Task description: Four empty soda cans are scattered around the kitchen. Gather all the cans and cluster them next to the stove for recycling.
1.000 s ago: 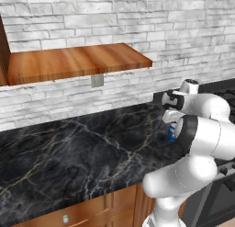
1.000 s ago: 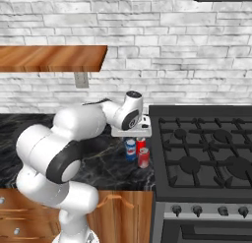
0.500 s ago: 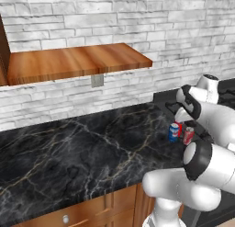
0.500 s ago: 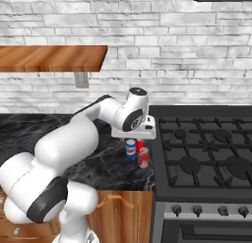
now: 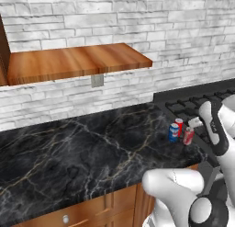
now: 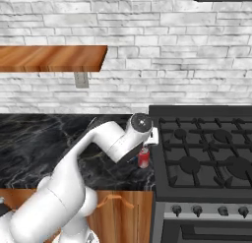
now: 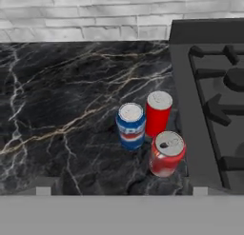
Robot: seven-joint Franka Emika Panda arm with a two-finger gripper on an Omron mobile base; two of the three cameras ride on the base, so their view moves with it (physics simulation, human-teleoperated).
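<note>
**A:** What do your jaws have right now?

**B:** Nothing. Your gripper [image 5: 196,122] stands spread wide with no can between the fingers, and it hangs above the counter edge of the stove [image 7: 209,101], clear of everything below.

**A:** And what lies nearest beneath them?

**B:** Looking along the hand, you see a red can [image 7: 166,153] closest to the jaws, upright on the dark marble counter [image 7: 62,120], just beside the stove's left edge. Its silver top with the pull tab faces you.

**A:** Next one out?

**B:** A little farther from the jaws and off to the side away from the stove stands the blue and white can [image 7: 131,125], upright as well. Right beside it, towards the stove, you have a second red can [image 7: 157,113], the farthest of the three. The three form a tight cluster; you cannot tell whether they touch one another.

**A:** Beyond the cans?

**B:** The counter runs on to the pale brick wall [image 7: 95,15], and the stove's black grates [image 7: 224,82] stretch away on the far side of the cluster.
</note>
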